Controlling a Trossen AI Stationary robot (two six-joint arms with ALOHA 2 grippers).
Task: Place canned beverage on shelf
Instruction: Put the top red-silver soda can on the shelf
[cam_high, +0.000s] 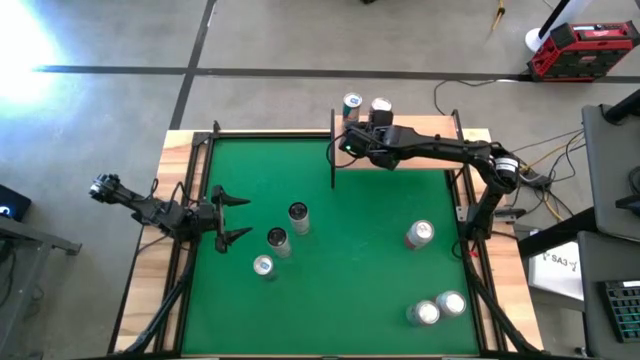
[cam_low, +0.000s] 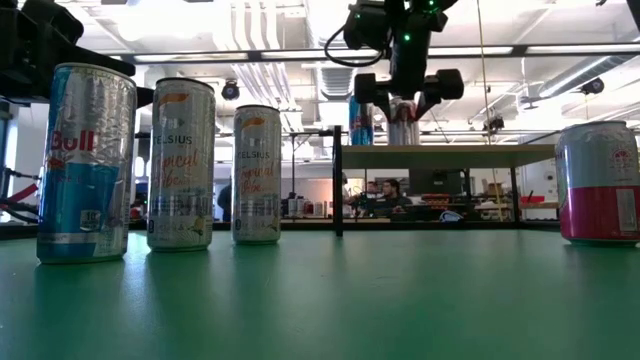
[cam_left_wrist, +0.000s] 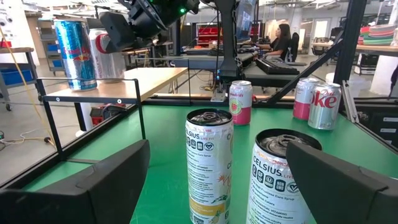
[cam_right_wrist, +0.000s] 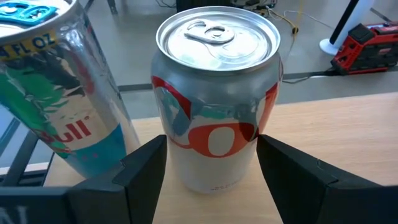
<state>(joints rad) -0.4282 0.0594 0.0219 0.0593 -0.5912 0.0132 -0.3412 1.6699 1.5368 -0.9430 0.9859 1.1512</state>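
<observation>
- The table (cam_high: 330, 300) has a green felt top, and the shelf (cam_high: 420, 160) stands at its far edge; everything below is placed relative to that shelf.
- The shelf is a pale wood board on thin black posts, raised above the felt so cans can be stored clear of the working area.
- The right gripper (cam_right_wrist: 211, 171) reaches over the shelf with its fingers (cam_right_wrist: 146, 168) on either side of a silver cola can (cam_right_wrist: 214, 93), narrowly parted and touching or nearly touching its sides. The can stands upright on the board, so the placing looks nearly finished; letting go is probably what remains.
- A tall blue-and-silver can (cam_right_wrist: 56, 81) stands on the shelf right beside the cola can, reading "FL OZ" and part of "Bull".
- The left gripper (cam_high: 228, 220) waits well away from the shelf at the table's left side, jaws wide apart, holding nothing.
- Three cans (cam_high: 280, 240) stand on the felt in front of the shelf; two read "CELSIUS".
- Three more cans (cam_high: 435, 300) stand toward the right side; one reads "oke".
</observation>
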